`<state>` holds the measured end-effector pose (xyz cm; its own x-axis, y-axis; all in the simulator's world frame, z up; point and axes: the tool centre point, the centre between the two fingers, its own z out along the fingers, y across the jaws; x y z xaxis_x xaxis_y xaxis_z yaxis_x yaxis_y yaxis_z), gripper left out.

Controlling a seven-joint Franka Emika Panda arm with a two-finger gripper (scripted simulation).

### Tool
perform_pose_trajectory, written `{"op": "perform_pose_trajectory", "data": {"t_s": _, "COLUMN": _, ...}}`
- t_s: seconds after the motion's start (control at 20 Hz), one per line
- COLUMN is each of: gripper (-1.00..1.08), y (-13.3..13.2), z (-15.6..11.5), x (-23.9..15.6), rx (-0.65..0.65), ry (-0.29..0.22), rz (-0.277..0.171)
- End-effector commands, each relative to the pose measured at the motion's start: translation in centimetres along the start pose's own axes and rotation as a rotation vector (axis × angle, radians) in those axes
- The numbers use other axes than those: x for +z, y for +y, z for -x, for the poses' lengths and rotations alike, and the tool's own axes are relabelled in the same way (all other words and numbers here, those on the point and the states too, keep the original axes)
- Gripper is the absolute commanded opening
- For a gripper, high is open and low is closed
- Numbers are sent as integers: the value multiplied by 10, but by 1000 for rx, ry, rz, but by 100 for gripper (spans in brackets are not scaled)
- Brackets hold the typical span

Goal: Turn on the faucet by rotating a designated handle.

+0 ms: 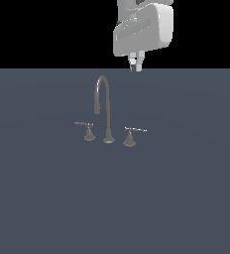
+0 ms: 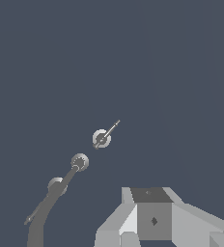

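My hand (image 1: 135, 64) hangs high above the faucet (image 1: 105, 106), well apart, fingers nearly together, holding nothing. The handle (image 1: 133, 133) stands just beside the spout's foot, on the exterior view's right, untouched. Approach, contact and rotation all remain.

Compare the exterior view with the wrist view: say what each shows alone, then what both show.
Only the exterior view shows the faucet side-on, its spout arching up, and the gripper hanging well above it. Only the wrist view looks straight down on the round bases. Both show the spout, the bright handle, the duller handle and the grey floor.
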<state>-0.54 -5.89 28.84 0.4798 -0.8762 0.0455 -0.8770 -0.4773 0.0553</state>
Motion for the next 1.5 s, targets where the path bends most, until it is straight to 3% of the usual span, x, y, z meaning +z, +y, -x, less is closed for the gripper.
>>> {"op": "perform_pose_trajectory", "data": {"t_s": 0.0, "gripper": -100, "y": -8, "z": -8, "x": 18, "rx": 68, "ry": -2, "rz": -3}}
{"op": "perform_pose_trajectory", "data": {"t_s": 0.95, "gripper": -100, "y": -46, "z": -55, "x": 167, "rx": 568, "ry": -40, "rz": -28}}
{"op": "perform_pose_trajectory", "data": {"t_s": 1.45, "gripper": -100, "y": -50, "z": -63, "x": 216, "rx": 721, "ry": -60, "rz": -35}}
